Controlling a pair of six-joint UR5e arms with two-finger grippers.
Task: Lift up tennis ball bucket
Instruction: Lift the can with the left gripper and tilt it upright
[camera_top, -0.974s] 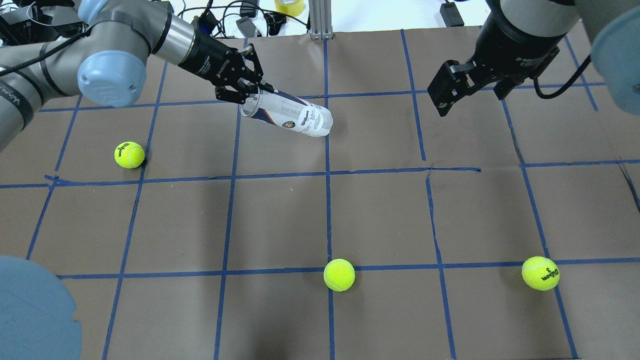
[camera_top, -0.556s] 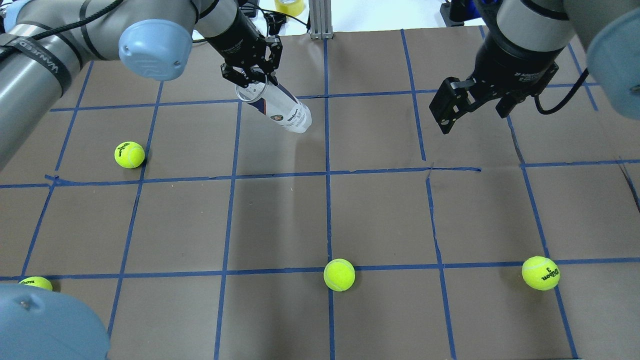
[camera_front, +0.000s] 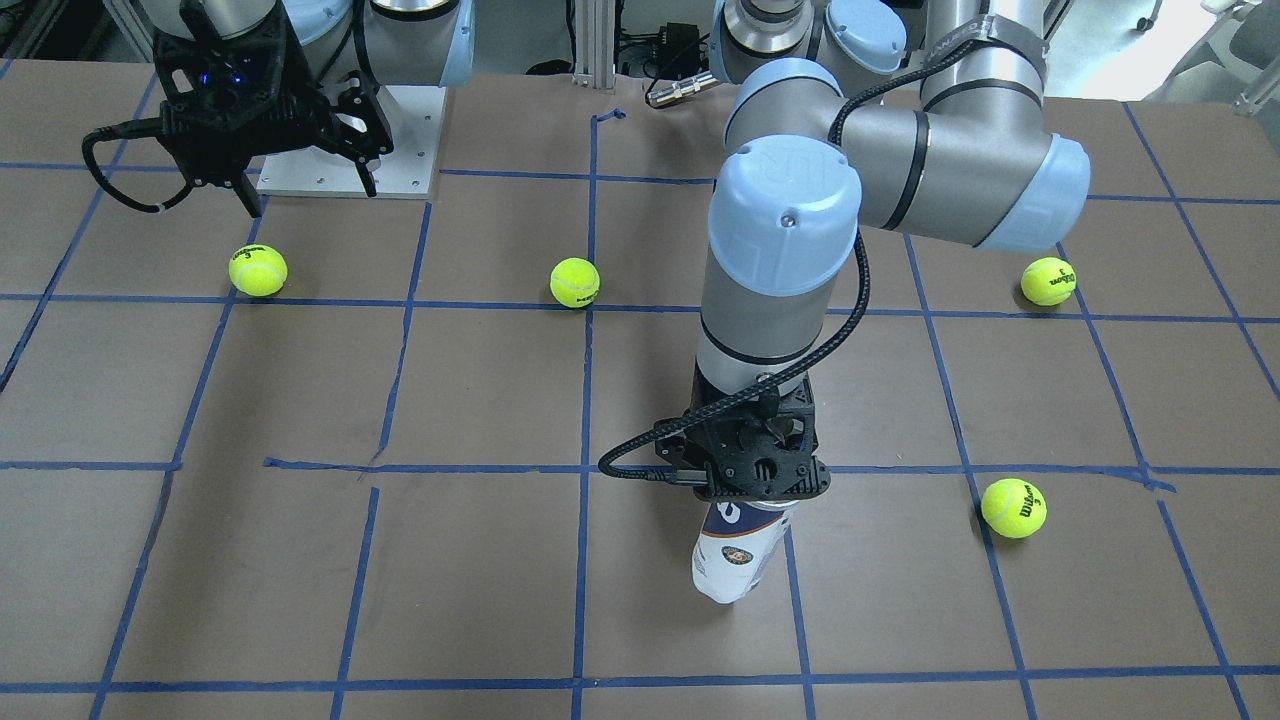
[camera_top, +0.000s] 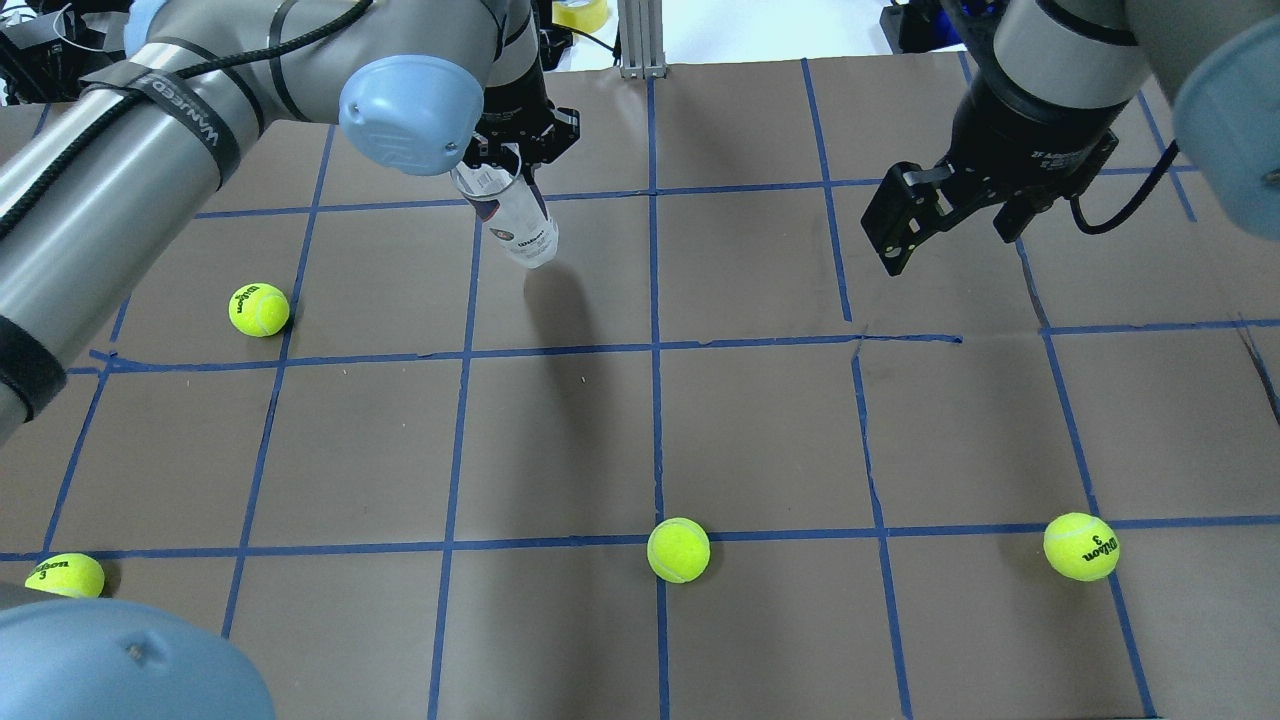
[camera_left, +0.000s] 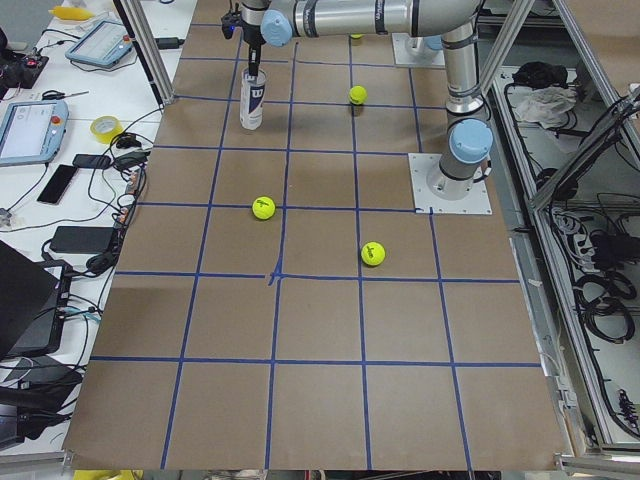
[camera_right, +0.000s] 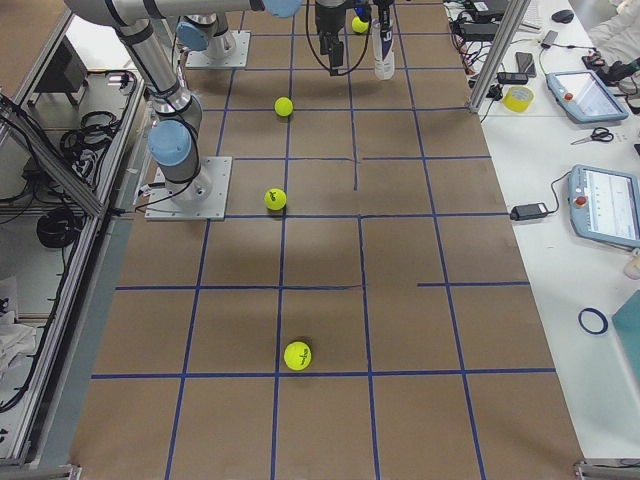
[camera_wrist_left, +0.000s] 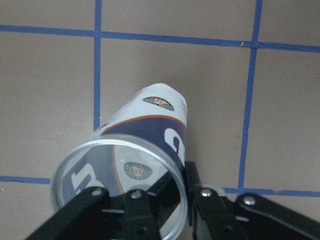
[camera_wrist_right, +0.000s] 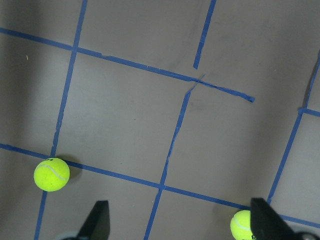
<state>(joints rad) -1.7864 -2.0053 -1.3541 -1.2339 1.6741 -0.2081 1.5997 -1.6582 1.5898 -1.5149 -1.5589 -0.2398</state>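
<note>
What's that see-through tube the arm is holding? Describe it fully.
The tennis ball bucket is a clear plastic tube with a white label, dark blue and orange marks and a silvery rim. It looks empty. It is near upright, open mouth up. The left gripper pinches its rim wall, one finger inside, one outside. Whether its base touches the table is unclear.

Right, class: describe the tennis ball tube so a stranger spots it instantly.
On the brown table gridded in blue tape, find the left gripper. It holds the tennis ball bucket by its rim: a clear tube with a white-and-blue label, unlike the yellow-green tennis balls.
</note>
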